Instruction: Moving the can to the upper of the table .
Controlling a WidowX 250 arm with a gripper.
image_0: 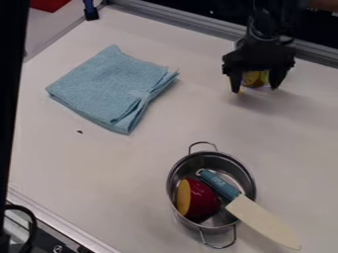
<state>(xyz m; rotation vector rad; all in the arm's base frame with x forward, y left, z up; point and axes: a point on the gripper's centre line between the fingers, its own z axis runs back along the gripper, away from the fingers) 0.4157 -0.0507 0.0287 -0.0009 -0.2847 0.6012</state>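
The pincer (256, 85) grasps the can (253, 78) near the upper edge of the bench (132, 173). A folded blue cloth (109, 86) lies toward the upper-left corner.

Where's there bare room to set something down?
Bare: the middle, between the cloth, pot and gripper; also left of the pot, below the cloth. Crowded: the pot, utensil jutting out, and upper right, by gripper and can.

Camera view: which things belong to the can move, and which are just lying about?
In the job:
- can, at the gripper
- gripper
- table

Just lying about:
- folded blue cloth
- metal pot
- red-and-yellow object, in the pot
- knife with teal handle, leaning out over the pot's rim
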